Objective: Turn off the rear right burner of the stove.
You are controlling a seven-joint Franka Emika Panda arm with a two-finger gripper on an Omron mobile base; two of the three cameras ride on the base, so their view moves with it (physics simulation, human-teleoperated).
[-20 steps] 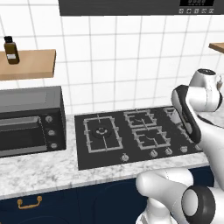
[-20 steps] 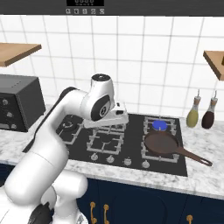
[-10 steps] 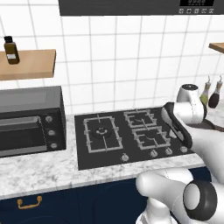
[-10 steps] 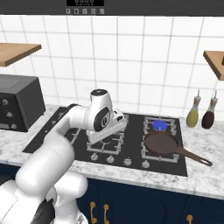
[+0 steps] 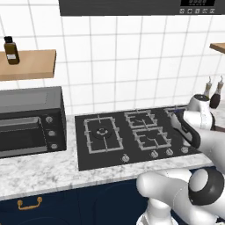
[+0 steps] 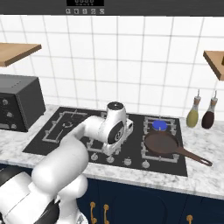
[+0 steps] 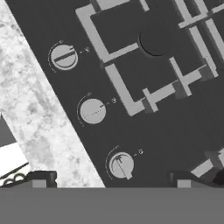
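1. The rear right burner (image 6: 159, 125) sits at the back right of the stove (image 6: 52, 142), with a blue flame showing on it in the right base view.
2. Just in front of that burner, a dark brown pan (image 6: 161, 143) rests on the front right grate, its handle pointing right and forward toward the worktop (image 6: 205, 179).
3. The stove is a flat black glass cooktop set in the marbled worktop, with a large wide burner (image 5: 101, 132) on its left and two smaller grated burners in the middle.
4. A row of small silver knobs (image 5: 154, 154) runs along the front edge of the stove.
5. The arm bends low over the stove's middle in the right base view, the hand pointing down at the knob row.
6. The hand view looks straight down on three knobs (image 7: 92, 110) in a slanted row beside a square grate (image 7: 144, 57) with a dark round cap.
7. The gripper (image 7: 111, 177) has its two dark tips spread wide apart at the bottom of the hand view, holding nothing; the nearest knob (image 7: 121, 165) lies between them, but whether they touch it cannot be told.
8. Two bottles (image 6: 193, 115) stand by the tiled wall to the right of the stove.
9. A black toaster oven (image 5: 28, 121) stands on the worktop left of the stove, below a wooden shelf (image 5: 26, 63) carrying a small dark bottle (image 5: 11, 50).
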